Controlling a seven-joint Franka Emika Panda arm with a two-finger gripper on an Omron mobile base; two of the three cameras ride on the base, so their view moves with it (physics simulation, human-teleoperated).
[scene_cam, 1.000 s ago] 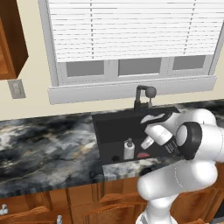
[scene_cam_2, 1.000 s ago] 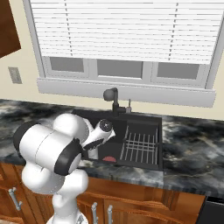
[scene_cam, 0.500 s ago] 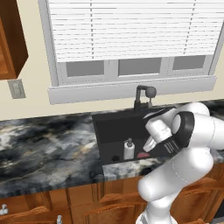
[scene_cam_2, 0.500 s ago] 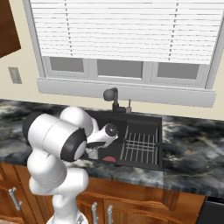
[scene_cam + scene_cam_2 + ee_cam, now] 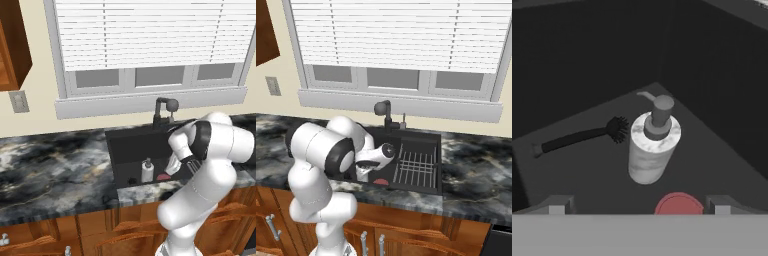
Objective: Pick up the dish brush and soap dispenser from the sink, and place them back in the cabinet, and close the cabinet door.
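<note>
Step 1: gripper (image 5: 639, 204) wide open, empty, over the sink (image 5: 125, 145); dispenser (image 5: 653, 142) at 12 o'clock, probably the next grab.

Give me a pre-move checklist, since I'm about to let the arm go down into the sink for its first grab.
1. Gripper open: ok.
2. Soap dispenser upright in the sink: ok.
3. Nothing held yet: ok.
4. Dish brush free of the bottle: ok, it lies beside it.
5. Cabinet door open: cannot tell.
</note>
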